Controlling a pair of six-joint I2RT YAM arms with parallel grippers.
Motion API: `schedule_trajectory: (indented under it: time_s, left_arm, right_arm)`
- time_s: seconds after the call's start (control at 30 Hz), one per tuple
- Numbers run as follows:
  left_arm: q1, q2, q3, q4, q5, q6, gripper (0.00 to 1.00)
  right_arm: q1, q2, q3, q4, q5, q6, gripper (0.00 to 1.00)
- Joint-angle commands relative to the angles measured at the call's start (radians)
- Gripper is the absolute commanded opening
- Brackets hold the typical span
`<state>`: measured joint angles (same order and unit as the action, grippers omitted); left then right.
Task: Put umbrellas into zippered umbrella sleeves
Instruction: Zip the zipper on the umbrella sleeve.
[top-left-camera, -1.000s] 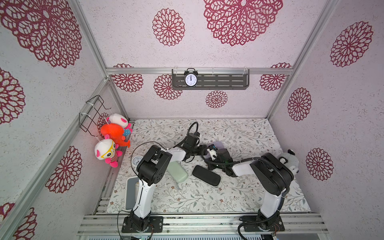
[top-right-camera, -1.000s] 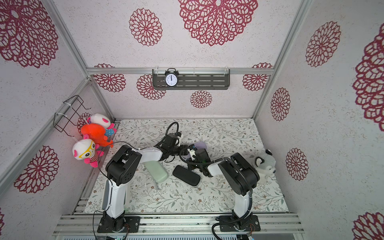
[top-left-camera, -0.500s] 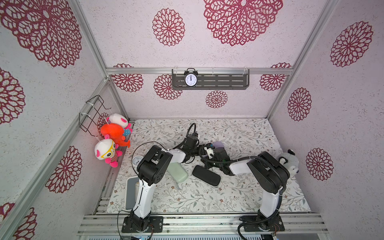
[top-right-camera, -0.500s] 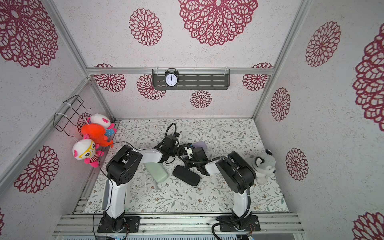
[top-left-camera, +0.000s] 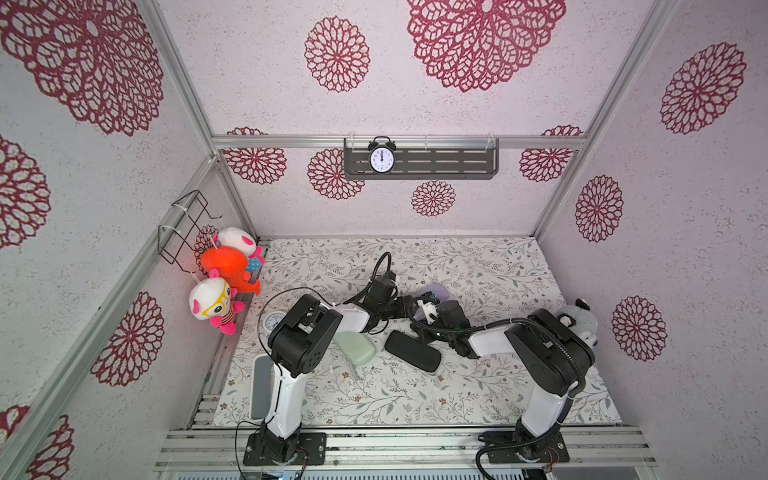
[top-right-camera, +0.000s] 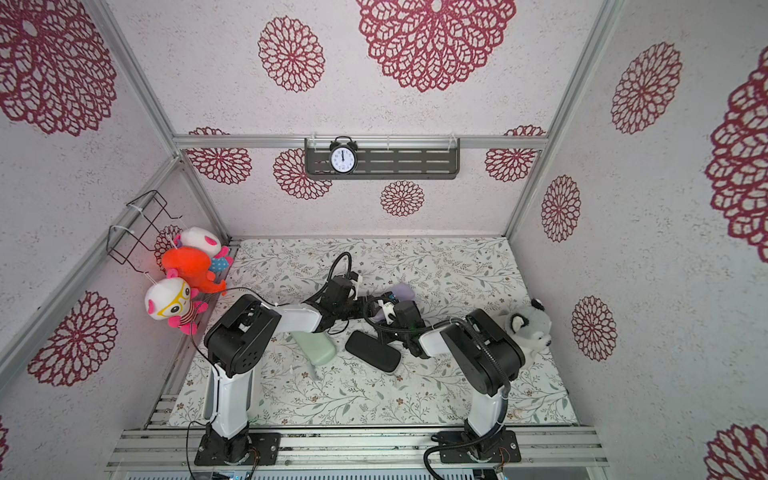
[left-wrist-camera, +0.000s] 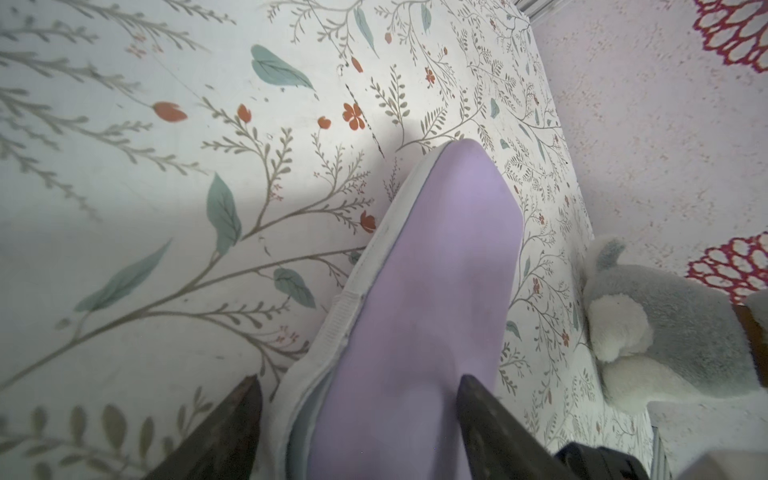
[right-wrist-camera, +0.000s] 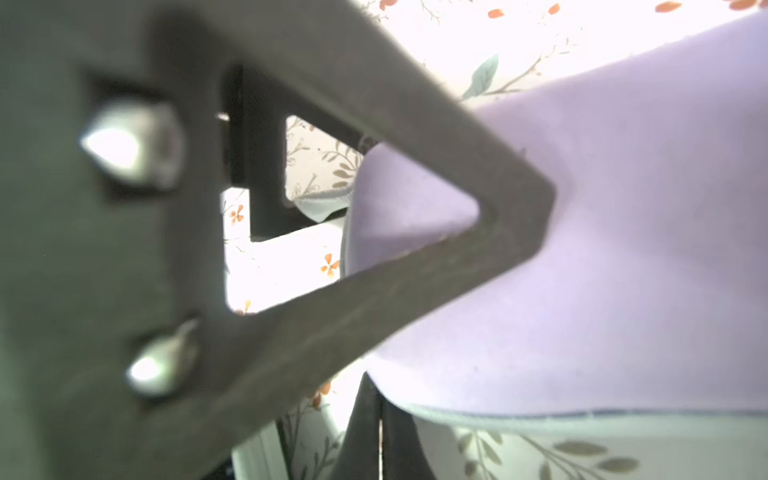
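Zipping stage, lilac sleeve (left-wrist-camera: 436, 270): lies mid-table on the floral cloth (left-wrist-camera: 166, 166), between the two arms' tools. Its white zip edge gapes a little at the end nearest the left arm. No umbrella shows, so it is probably inside.
Left gripper (left-wrist-camera: 357, 386): jaws are spread to either side of the sleeve's near end. One finger (left-wrist-camera: 490, 407) touches the lilac shell and the other stands just off the zip edge, so the tool brackets the sleeve rather than clamps it.
Right gripper (top-left-camera: 426, 308): closed and hard against the shell from the opposite side. The close wrist view is too blurred to tell whether it pinches a zip pull.
Mint green sleeve (top-left-camera: 355, 348) and black sleeve (top-left-camera: 412, 351): lie side by side nearer the arm bases, apart from the lilac one. Both look shut, and no loose umbrella is in view.
Step in hand: by appearances, closing the last of three sleeves.
Next move: likely calls for the left jaws to steady the shell while the right draws the slider round the curved end. An unsteadied sleeve could skid on the cloth.
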<state>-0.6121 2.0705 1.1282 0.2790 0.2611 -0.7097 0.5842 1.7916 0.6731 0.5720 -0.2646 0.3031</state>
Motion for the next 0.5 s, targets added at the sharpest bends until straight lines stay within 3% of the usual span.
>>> schedule_trajectory:
  time_s: [0.0,0.23,0.47]
  left_arm:
    - [-0.005,-0.055,0.003,-0.121,-0.034,0.064,0.74]
    - [0.035,-0.034,0.169,-0.238,-0.006,0.195,0.85]
    - [0.030,0.218,0.580,-0.465,0.032,0.429,0.87]
  right_arm:
    - [-0.048,-0.074,-0.036,0.023,0.026,-0.028,0.00]
    - [-0.085,-0.111,-0.081,0.020,0.023,-0.040,0.00]
    - [-0.118,-0.114,-0.111,0.016,0.020,-0.047,0.00]
